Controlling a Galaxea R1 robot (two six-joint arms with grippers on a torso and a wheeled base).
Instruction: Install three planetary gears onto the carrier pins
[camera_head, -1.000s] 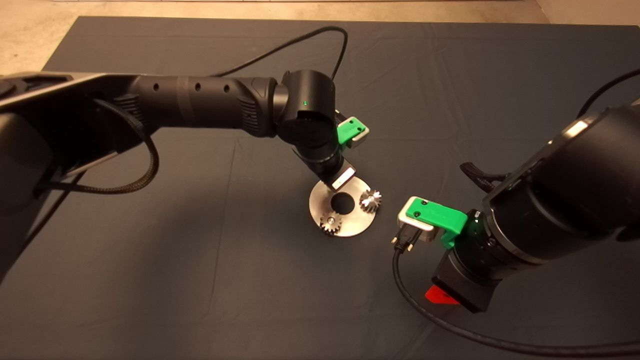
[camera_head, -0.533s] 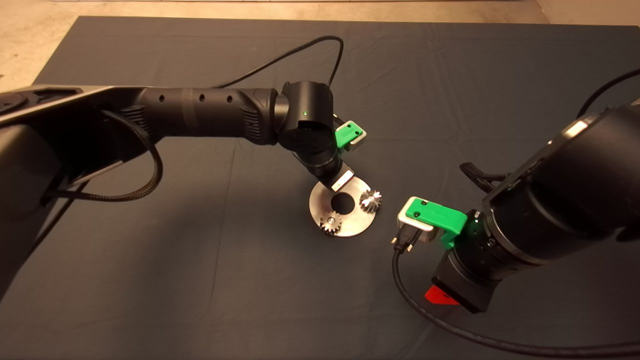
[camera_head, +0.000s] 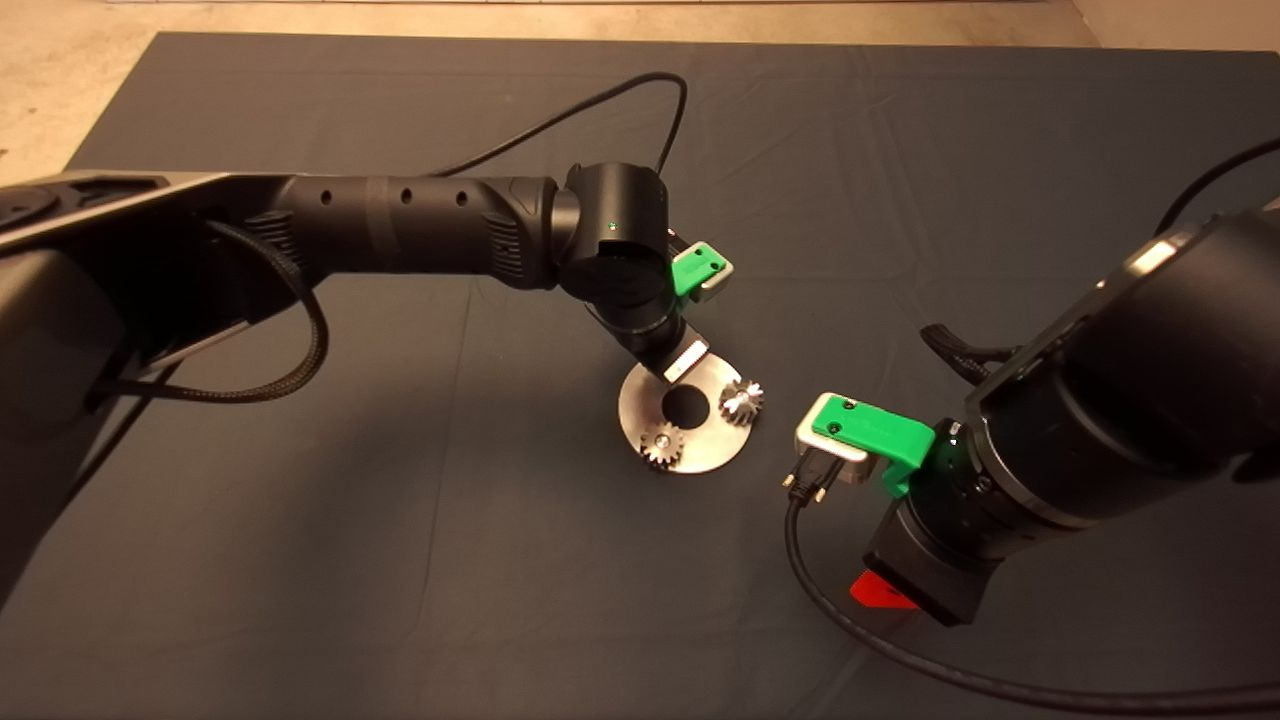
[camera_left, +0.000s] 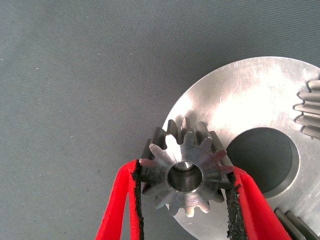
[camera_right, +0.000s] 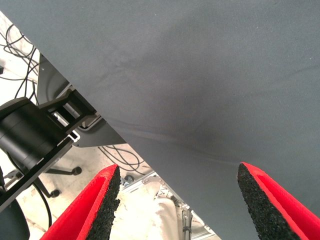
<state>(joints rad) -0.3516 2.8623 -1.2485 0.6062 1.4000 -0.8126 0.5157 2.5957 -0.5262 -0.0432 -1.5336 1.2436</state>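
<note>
Barely shifted since before, left gripper (camera_left: 186, 200) clamps unmarked gear (camera_left: 186, 172) at disc (camera_left: 260, 95) edge; right gripper (camera_right: 180, 200) wide.

Overall light: the head view was dim and warm, the dark mat (camera_head: 420, 560) soaking up most of it.
Glare: the silver disc (camera_head: 700, 450) and the gear (camera_head: 741, 400) at its rim flashed white; in the left wrist view the disc (camera_left: 250, 95) was bright silver-grey, its texture still clear.
Shadows: a broad soft shadow lay on the mat beneath the left arm (camera_head: 400, 235).
Focus: the held gear (camera_left: 186, 175) was crisp; the red fingers (camera_left: 116, 210) were softer.
Right wrist view: evenly lit, the floor (camera_right: 20, 80) beyond the mat pale and bright.
</note>
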